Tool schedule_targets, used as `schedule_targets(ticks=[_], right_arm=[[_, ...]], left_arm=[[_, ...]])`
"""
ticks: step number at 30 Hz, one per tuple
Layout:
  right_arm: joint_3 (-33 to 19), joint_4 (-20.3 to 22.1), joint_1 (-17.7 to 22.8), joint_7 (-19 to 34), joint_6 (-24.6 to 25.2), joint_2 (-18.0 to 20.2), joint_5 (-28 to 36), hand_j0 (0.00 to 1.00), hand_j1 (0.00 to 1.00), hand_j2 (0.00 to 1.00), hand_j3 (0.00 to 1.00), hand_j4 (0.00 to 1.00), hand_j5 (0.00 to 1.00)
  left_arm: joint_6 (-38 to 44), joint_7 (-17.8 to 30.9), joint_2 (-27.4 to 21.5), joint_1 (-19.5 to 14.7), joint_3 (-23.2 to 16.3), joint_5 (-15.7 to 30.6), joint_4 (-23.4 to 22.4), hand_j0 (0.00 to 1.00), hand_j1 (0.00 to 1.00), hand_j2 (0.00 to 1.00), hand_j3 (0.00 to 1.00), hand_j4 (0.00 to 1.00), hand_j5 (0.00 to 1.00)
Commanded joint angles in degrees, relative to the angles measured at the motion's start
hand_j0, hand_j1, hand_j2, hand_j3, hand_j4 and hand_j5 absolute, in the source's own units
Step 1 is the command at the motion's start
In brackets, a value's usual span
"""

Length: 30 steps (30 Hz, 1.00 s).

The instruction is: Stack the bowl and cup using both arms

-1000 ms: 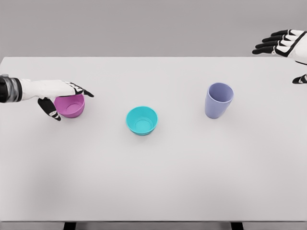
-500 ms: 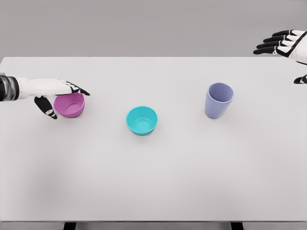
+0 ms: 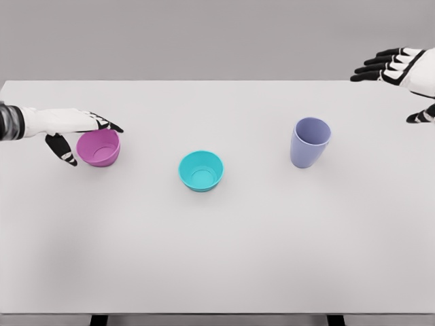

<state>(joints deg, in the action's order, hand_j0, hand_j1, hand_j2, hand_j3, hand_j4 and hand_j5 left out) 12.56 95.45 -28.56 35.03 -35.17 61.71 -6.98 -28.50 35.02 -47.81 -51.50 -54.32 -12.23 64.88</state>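
While the left hand reaches in from the left edge of the white table, its fingers lie stretched over the far rim of the purple bowl and its thumb drops down on the bowl's near left side. That puts the bowl between fingers and thumb, directly under the palm's outer edge. Whether the thumb presses on the bowl wall or only sits just beside it is hard to tell from this angle, so the grasp does not look closed.

To the right of that hand, near the table's middle, a teal bowl stands upright and apart from the purple one. Further right again, a lavender cup stands upright, tilted slightly in appearance by the camera angle, well apart from both bowls.

Up at the top right corner, the right hand hangs above the far edge of the table with its fingers spread and pointing left, thumb held lower and separate, holding nothing. The cup is the nearest item to it, below and to its left, well clear of it. Nothing is stacked: all three vessels rest separately on the tabletop.
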Motion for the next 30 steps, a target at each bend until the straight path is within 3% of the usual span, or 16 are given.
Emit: schedule_targets(ticks=[1,17,20,25,27,30], right_arm=[[0.6,0.0,0.0,0.0,0.2,-1.4,0.3,1.00,1.00,1.00,1.00,1.00,1.00],[0.5,0.0,-0.3,0.0,0.2,-1.0,0.3,1.00,1.00,1.00,1.00,1.00,1.00],[0.3,0.1,0.3,0.0,0.2,1.1,0.3,1.00,1.00,1.00,1.00,1.00,1.00],[0.1,0.8,3.8,0.0,0.2,1.0,0.1,1.00,1.00,1.00,1.00,1.00,1.00],[0.4,1.6,3.7,0.0,0.2,0.0,-0.2,1.00,1.00,1.00,1.00,1.00,1.00],[-0.3,1.8,3.3,0.0,0.2,-5.0,-3.1,1.00,1.00,1.00,1.00,1.00,1.00]], left_arm=[[0.1,0.0,0.2,0.0,0.1,0.2,-0.2,1.00,1.00,1.00,1.00,1.00,1.00],[0.0,0.0,2.9,-0.3,0.1,-0.8,-3.4,1.00,1.00,1.00,1.00,1.00,1.00],[0.1,0.0,2.9,-0.3,0.0,-0.8,-3.4,1.00,1.00,1.00,1.00,1.00,1.00],[0.1,0.0,2.9,-0.2,-0.1,-0.7,-3.4,0.88,0.88,0.88,0.88,0.88,0.88],[0.1,0.0,2.9,-0.1,-0.2,-0.6,-3.4,0.84,0.84,0.84,0.84,0.84,0.84],[0.1,0.0,2.9,-0.1,-0.1,-0.5,-3.4,0.79,0.79,0.79,0.79,0.79,0.79]])
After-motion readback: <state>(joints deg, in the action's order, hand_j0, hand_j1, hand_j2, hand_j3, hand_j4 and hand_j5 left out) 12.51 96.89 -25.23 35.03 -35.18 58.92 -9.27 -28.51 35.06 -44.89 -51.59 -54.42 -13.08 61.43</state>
